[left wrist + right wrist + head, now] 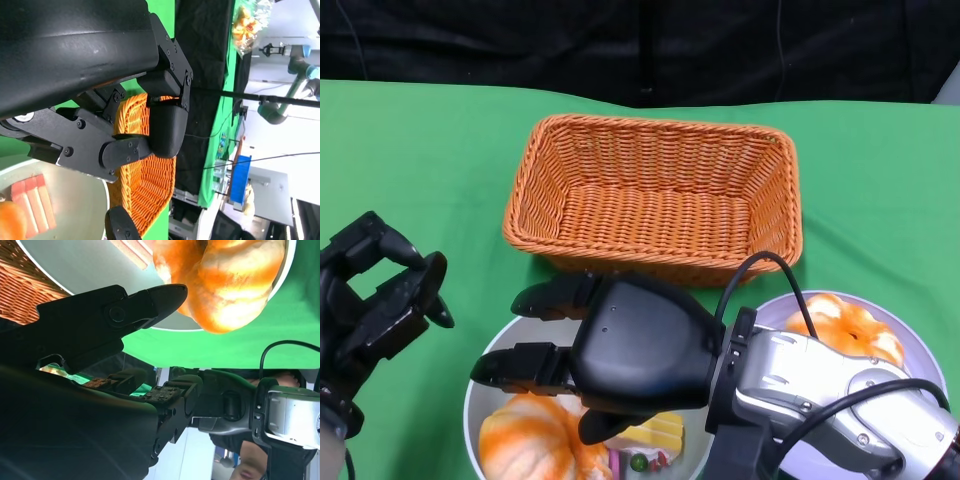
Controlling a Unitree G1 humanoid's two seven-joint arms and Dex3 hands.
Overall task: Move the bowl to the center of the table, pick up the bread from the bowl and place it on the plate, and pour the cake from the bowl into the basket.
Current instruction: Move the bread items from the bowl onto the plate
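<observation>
Right hand (555,350) hovers with fingers spread, holding nothing, over the bowl (472,405) with bread (530,435) and cake (660,432), left hand (375,295) closed and empty, another bread (845,325) on the plate (910,335).

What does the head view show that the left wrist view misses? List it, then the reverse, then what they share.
Only the head view shows the plate with a bread on it. Only the left wrist view shows room clutter beyond the table. Both show the basket, the bowl and both hands.
</observation>
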